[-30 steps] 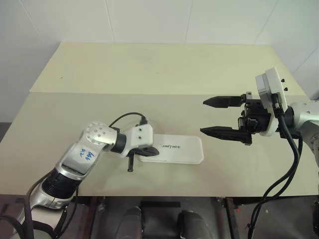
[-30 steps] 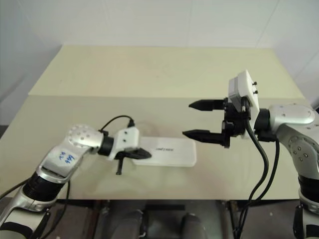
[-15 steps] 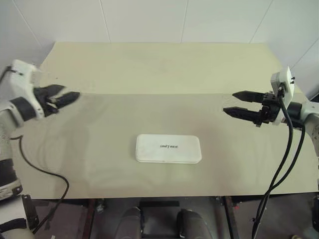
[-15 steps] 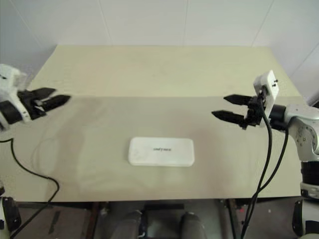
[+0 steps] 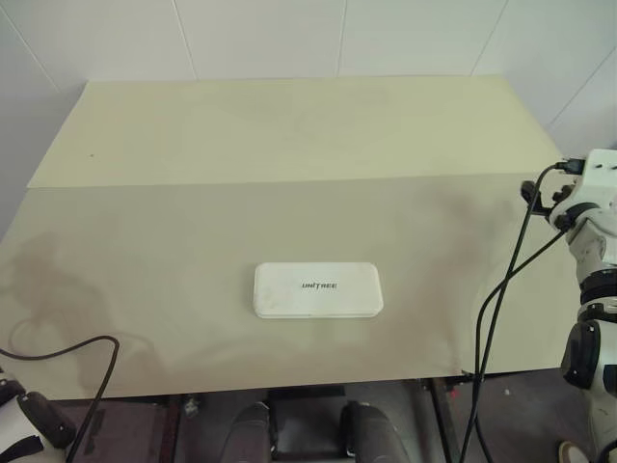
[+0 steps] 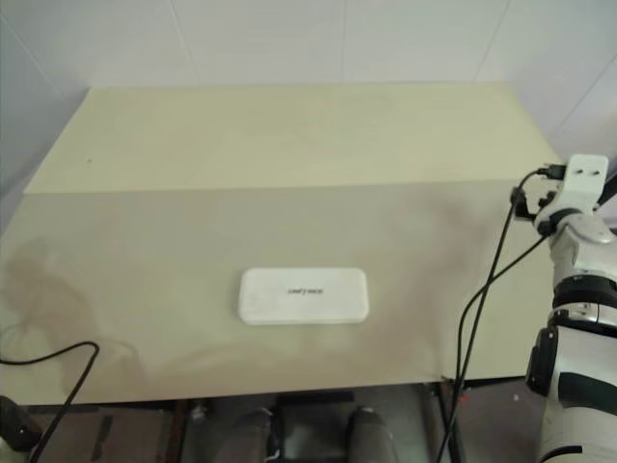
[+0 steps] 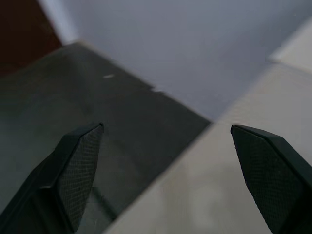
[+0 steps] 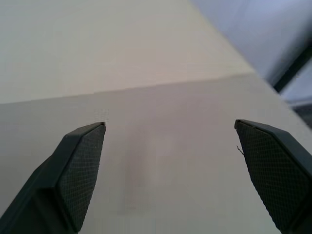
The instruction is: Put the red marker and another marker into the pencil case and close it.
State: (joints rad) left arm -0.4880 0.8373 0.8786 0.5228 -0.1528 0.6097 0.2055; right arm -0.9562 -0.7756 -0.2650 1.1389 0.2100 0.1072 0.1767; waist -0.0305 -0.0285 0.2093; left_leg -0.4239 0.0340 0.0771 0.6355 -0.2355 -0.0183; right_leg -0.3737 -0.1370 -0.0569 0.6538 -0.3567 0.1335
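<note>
The pencil case (image 5: 318,289) lies flat and closed on the bench (image 5: 289,135), a little below the middle of the left eye view and close to the bench's near edge. Its lid faces up with the dark lettering readable across its centre, and its long side runs left to right. Nothing touches it, and the surface around it is bare. The bench top is pale beige, with a seam crossing it from left to right above the case.

A black cable (image 5: 58,352) curls over the lower left corner of the bench in the head views. At the right edge of the frame part of the right arm (image 5: 593,207) stands beside the bench, well apart from the case, with black cables (image 5: 496,299) hanging down from it past the bench's right corner.

In the left wrist view the left gripper (image 7: 165,141) has its two black fingers (image 7: 78,170) spread wide with nothing between them; beyond them lie a bench edge, a dark floor and a pale wall. In the right wrist view the right gripper (image 8: 170,136) is likewise spread wide and empty, its fingers (image 8: 80,168) over the beige bench surface, near the seam.
</note>
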